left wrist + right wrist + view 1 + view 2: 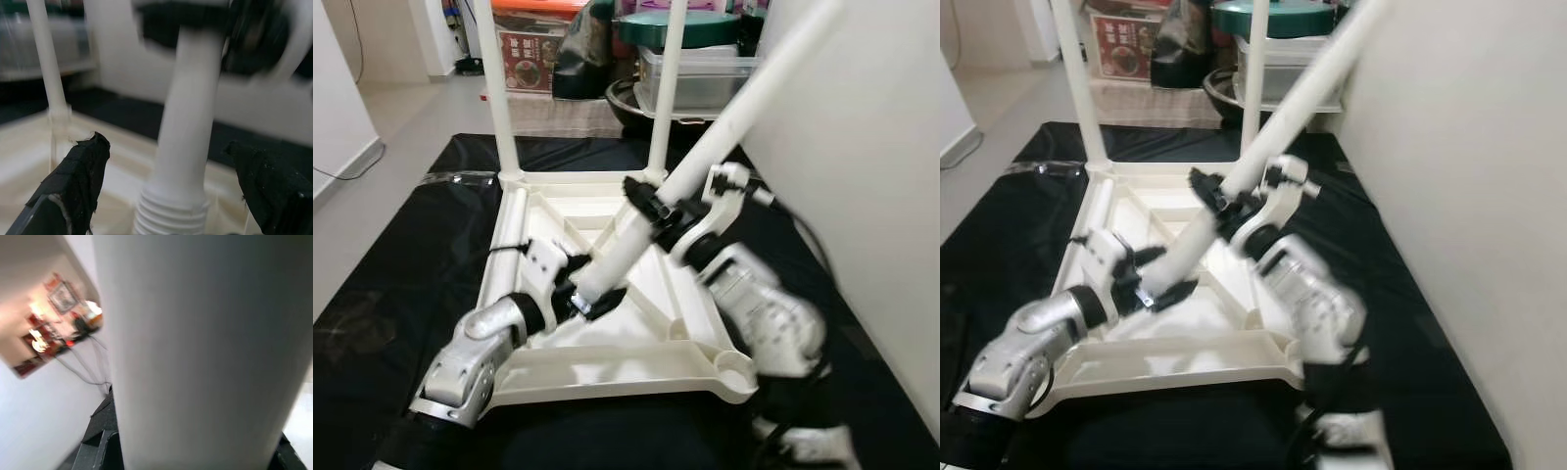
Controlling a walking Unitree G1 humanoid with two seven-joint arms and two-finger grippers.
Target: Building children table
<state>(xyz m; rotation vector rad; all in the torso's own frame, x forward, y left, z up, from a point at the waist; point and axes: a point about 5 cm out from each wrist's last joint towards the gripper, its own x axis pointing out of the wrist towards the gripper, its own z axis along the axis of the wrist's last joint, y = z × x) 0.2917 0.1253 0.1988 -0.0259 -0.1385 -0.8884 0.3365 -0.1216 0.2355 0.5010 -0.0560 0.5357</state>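
Observation:
An upside-down white plastic table top (607, 377) lies on a black mat. Two white legs (497, 88) (674, 78) stand upright in its far corners. A third white leg (744, 108) leans steeply, its lower end in the air above the table top and its upper end up to the right. My right gripper (654, 211) is shut on this leg partway up. My left gripper (579, 294) straddles the ribbed, threaded lower end (166, 215). Its fingers (73, 181) stand open with gaps on both sides. In the right wrist view the leg (195, 342) is very close.
A white wall (862, 147) runs close along the right. Behind the table stand a clear storage box (695, 78), a black bag (582, 49) and a red carton (524, 54). The black mat (391, 274) extends to the left. An open corner socket (734, 367) sits near right.

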